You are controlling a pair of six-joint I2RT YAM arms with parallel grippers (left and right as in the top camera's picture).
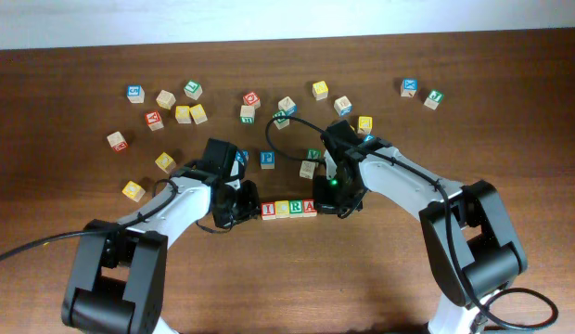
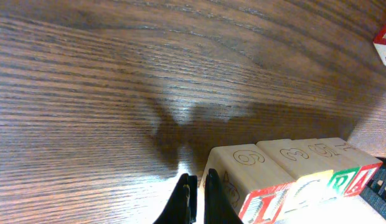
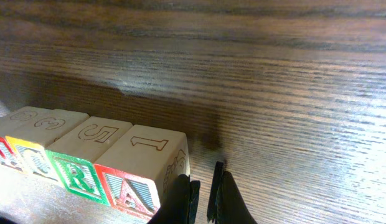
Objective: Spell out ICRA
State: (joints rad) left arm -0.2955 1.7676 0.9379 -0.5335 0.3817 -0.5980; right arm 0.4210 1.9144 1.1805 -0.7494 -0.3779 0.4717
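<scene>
Near table centre, seen from overhead: four small blocks sit edge to edge in one row reading I-C-R-A: red-framed wooden I cube (image 1: 269,211), yellow wooden C cube (image 1: 282,210), green-framed wooden R cube (image 1: 296,209), red-framed wooden A cube (image 1: 309,208). The word looks complete.

Left gripper (image 2: 198,194) is at the row's 9 o'clock, clenched on nothing, just beside the I cube. Right gripper (image 3: 205,196) is at 3 o'clock, likewise clenched empty beside the A cube. Contact is uncertain at both ends.

Spare lettered cubes (image 1: 183,114) lie scattered toward 12 o'clock on the dark wooden table (image 1: 362,278).

Judged: the cubes are light, rigid and smooth-faced, prone to skate or twist when nudged. They are best pinched across two opposite flat sides.
</scene>
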